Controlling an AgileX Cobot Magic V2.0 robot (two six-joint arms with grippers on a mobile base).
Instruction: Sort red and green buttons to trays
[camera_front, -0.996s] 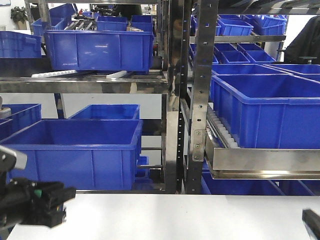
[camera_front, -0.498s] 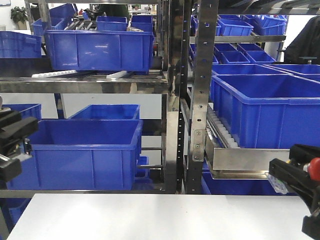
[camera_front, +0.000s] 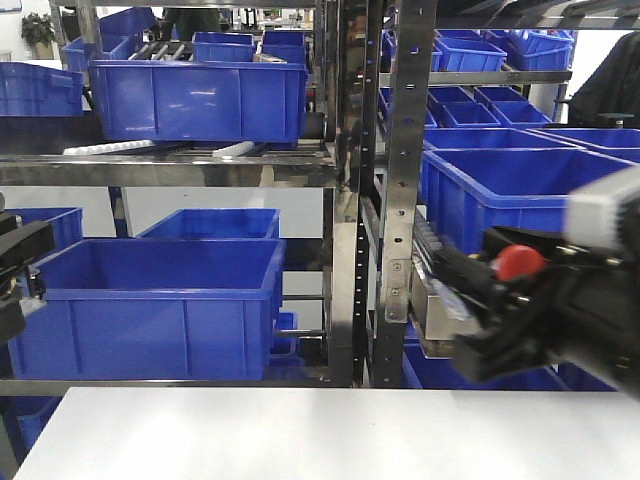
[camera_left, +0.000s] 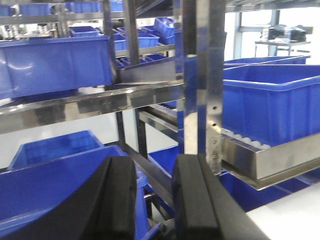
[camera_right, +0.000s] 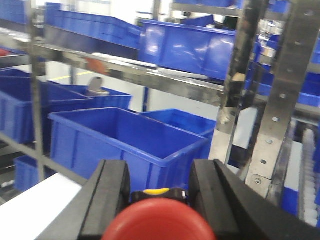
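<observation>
Red button aloft in my right gripper

I see the red button (camera_front: 520, 262) pinched between the black fingers (camera_right: 112, 200) of the right gripper (camera_right: 160, 180), held up off the white table (camera_front: 300, 435). Its glossy, rounded mushroom cap faces my wrist camera. A yellow band peeks out just behind the cap. The switch body is hidden.

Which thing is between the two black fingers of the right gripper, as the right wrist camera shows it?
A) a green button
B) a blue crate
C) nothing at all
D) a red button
D: the right gripper has its jaws on either side of the red button, whose round red cap fills the bottom of the right wrist view.
</observation>
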